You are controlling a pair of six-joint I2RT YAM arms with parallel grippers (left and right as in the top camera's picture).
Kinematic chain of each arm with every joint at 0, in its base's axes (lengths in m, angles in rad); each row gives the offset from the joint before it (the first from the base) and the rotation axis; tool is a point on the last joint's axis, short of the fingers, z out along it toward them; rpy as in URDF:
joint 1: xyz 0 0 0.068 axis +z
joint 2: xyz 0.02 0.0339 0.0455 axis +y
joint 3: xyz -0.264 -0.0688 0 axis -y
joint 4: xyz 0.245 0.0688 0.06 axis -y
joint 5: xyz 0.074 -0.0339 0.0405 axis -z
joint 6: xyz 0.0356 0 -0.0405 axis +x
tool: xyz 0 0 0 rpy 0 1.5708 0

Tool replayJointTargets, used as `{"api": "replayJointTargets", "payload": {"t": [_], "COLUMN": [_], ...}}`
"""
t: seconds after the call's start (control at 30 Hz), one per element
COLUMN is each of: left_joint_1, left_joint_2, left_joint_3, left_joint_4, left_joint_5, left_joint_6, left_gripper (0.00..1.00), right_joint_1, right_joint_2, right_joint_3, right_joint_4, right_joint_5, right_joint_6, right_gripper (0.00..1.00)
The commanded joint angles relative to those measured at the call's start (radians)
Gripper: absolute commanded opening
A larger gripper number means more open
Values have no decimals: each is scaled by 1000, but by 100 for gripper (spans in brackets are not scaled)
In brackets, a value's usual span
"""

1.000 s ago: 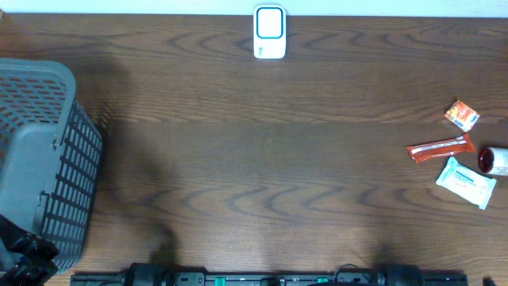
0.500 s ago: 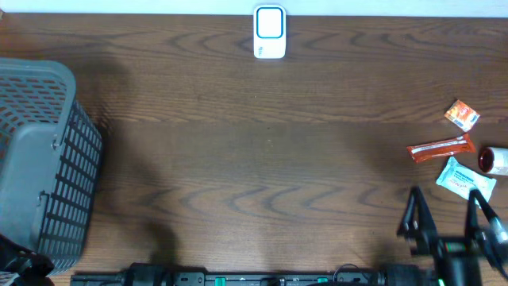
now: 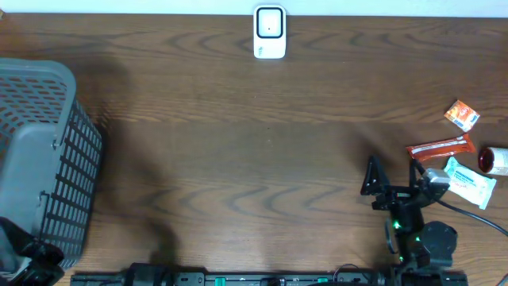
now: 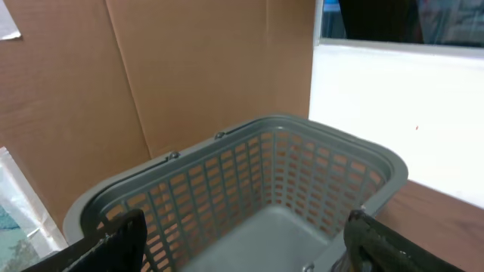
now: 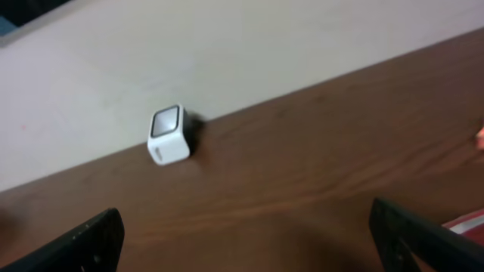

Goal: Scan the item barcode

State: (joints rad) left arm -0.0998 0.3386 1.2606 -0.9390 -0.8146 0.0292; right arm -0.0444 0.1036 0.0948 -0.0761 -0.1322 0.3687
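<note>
A white barcode scanner [image 3: 270,32] with a dark window stands at the table's far edge; in the right wrist view the scanner [image 5: 168,136] is far ahead and left of centre. The items lie at the right: a small orange packet [image 3: 461,115], a long red-orange sachet [image 3: 440,148], a white wipes pack [image 3: 470,182] and a red-capped bottle [image 3: 494,160]. My right gripper [image 3: 394,179] is open and empty, just left of the wipes pack and below the sachet. My left gripper [image 4: 246,245] is open and empty above the basket, at the front left corner.
A grey plastic basket [image 3: 48,70] fills the left side of the table; its rim [image 4: 325,140] shows in the left wrist view with cardboard behind it. A dark rail [image 3: 238,278] runs along the front edge.
My right arm has come into view from the front right corner and moved up and left, beside the items. The left gripper has barely moved.
</note>
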Motion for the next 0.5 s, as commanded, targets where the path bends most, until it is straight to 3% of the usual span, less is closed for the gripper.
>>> {"api": "replayJointTargets", "payload": {"t": [0.0, 0.47], "left_joint_1": [5, 5], "left_joint_2": [-4, -4], "left_joint_3": [-14, -14], "left_joint_4": [0, -3], "left_joint_5": [-6, -6], "left_joint_6": [-1, -1], "left_gripper": [84, 84], "right_joint_1": [2, 2], "right_joint_2": [-7, -3], "right_joint_3": [-58, -89], "right_joint_4": [29, 14], "right_joint_5": [-38, -8], "right_joint_6": [37, 94], "right_gripper": [99, 99]}}
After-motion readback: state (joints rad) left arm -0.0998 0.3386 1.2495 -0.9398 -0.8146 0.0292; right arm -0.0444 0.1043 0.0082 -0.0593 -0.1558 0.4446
